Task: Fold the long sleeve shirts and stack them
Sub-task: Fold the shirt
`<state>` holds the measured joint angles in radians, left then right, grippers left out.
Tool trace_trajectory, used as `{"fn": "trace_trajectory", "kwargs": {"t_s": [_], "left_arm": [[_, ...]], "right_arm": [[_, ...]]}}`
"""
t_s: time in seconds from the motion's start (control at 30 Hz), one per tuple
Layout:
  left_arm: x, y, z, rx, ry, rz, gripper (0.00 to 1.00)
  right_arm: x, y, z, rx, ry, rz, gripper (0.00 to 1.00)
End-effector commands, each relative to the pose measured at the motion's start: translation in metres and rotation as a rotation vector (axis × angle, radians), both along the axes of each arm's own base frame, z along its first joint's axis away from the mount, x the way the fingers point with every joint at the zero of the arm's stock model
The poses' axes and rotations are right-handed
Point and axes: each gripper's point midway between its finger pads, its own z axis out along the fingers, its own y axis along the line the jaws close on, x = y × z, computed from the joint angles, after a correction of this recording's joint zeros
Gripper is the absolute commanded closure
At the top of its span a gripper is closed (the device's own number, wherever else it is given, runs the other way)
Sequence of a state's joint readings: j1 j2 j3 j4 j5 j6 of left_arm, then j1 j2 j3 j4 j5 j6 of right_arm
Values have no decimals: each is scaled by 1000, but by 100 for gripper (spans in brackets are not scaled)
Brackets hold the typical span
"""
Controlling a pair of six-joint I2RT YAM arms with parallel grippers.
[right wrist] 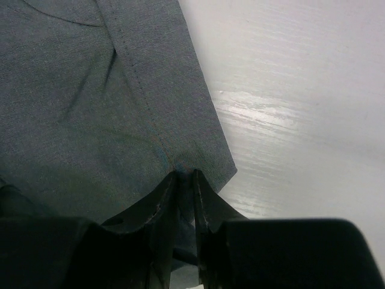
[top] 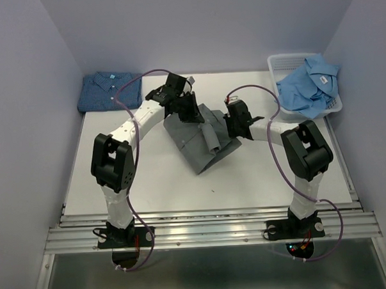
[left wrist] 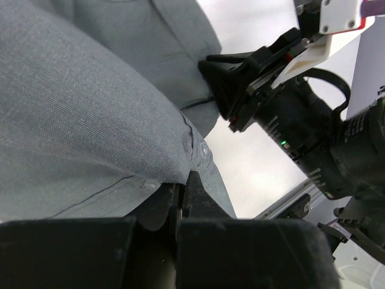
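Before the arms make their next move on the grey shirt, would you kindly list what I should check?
1. The left fingers shut on the grey shirt: ok.
2. The right fingers shut on its edge: ok.
3. The grey shirt lying flat: not ok, rumpled.
4. The dark blue shirt folded, far left of the table: ok.
5. The light blue shirt out of the basket: not ok.
6. Cloth taut between grips: cannot tell.

left gripper (top: 191, 112) — on grey shirt's sleeve | right gripper (top: 230, 125) — on its right edge | dark blue shirt (top: 107, 90) folded, well left of left gripper
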<state>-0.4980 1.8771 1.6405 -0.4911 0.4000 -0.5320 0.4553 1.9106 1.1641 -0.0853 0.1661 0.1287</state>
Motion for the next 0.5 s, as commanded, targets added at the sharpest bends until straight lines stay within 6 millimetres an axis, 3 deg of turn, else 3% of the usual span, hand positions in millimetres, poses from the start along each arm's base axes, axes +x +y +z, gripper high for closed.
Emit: {"fn": "trace_trajectory", "kwargs": {"t_s": [0.0, 0.2, 0.27, 0.47], "left_arm": [[13, -28, 38, -86, -98, -60, 100], [33, -54, 15, -105, -58, -79, 100], [42, -58, 16, -104, -72, -62, 100], [59, -64, -13, -80, -30, -17, 100]], "right_arm": [[-19, 12, -26, 56, 99, 53, 79], [-21, 18, -21, 97, 95, 66, 79], [-21, 19, -21, 104, 97, 65, 79], [-22, 17, -19, 122, 100, 55, 79]]}}
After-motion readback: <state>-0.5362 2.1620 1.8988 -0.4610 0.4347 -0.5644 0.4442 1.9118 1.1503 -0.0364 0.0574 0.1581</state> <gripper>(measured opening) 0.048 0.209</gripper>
